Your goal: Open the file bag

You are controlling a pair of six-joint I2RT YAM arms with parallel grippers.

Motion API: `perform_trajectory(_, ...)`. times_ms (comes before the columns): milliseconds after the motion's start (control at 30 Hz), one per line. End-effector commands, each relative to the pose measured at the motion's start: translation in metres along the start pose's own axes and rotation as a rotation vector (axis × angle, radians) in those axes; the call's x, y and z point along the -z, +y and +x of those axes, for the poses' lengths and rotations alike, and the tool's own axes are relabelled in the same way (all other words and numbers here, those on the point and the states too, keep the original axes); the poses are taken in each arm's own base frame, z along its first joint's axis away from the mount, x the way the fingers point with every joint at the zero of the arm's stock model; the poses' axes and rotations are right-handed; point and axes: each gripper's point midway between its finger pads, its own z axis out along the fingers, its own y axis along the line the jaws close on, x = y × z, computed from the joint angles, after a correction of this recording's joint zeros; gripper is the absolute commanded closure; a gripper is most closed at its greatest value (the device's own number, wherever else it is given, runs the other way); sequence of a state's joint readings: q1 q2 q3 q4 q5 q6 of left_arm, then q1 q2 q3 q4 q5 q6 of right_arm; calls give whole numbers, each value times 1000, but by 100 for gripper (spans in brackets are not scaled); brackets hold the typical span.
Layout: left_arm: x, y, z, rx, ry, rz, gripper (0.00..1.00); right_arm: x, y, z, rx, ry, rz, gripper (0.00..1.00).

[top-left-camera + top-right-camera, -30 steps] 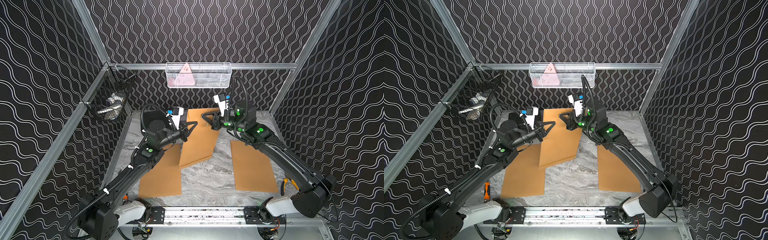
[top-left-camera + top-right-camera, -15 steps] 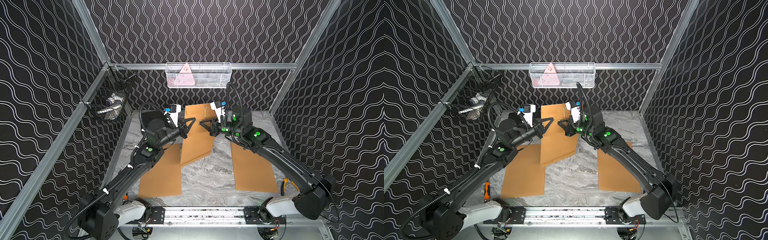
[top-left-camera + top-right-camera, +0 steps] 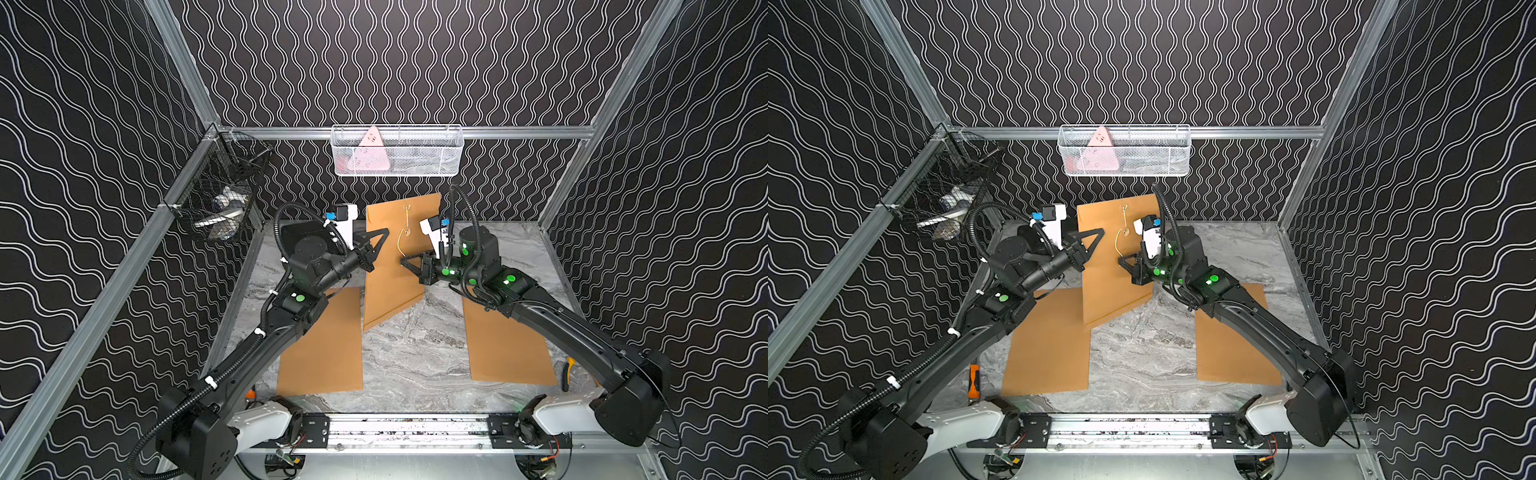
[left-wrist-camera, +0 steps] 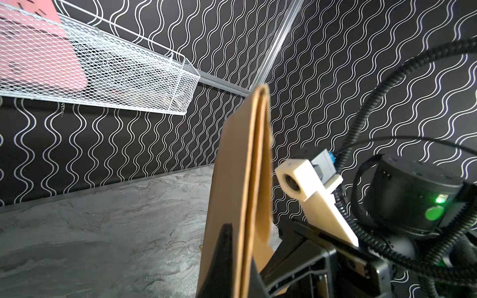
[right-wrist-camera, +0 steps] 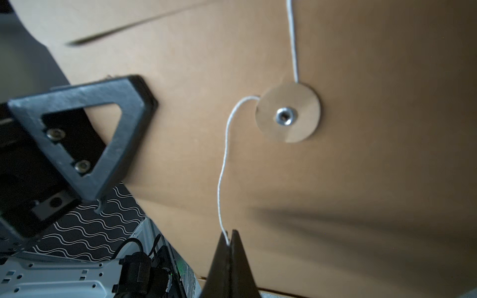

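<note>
The right jaws are pinched shut on the white string [image 5: 222, 185], which curves up to the round paper disc [image 5: 287, 112] on the file bag [image 3: 392, 270]. The left jaws clamp the bag's side edge, holding it upright at the middle rear of the surface [image 3: 407, 357], between two flat brown envelopes [image 3: 320, 345].

Both black jointed arms angle inward toward the middle. The left arm [image 3: 266, 332] slopes upward with its elbow bent, and its black triangular-fingered left pincer [image 3: 384, 232] is clamped on the side edge of the upright brown paper file bag [image 3: 390, 286]. The right arm [image 3: 557, 324] stretches lower. Its right pincer [image 3: 402, 261] has its jaws pressed together on the thin white string [image 5: 224, 167].
</note>
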State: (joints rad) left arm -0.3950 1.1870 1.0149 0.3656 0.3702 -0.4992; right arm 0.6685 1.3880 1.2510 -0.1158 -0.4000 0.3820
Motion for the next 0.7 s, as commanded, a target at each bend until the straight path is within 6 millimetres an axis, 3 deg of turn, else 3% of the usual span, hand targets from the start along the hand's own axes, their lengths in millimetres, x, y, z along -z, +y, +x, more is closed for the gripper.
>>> perform_trajectory(0, 0, -7, -17, -8, -65, 21, 100, 2, 4, -8, 1, -49, -15, 100)
perform_trajectory(267, 4, -8, -25, -3, -100, 13, 100, -2, -3, 7, -35, -34, -9, 100)
perform_trajectory(667, 6, -10, -29, -1, -114, 15, 100, 2, -11, 13, -39, -38, 28, 100)
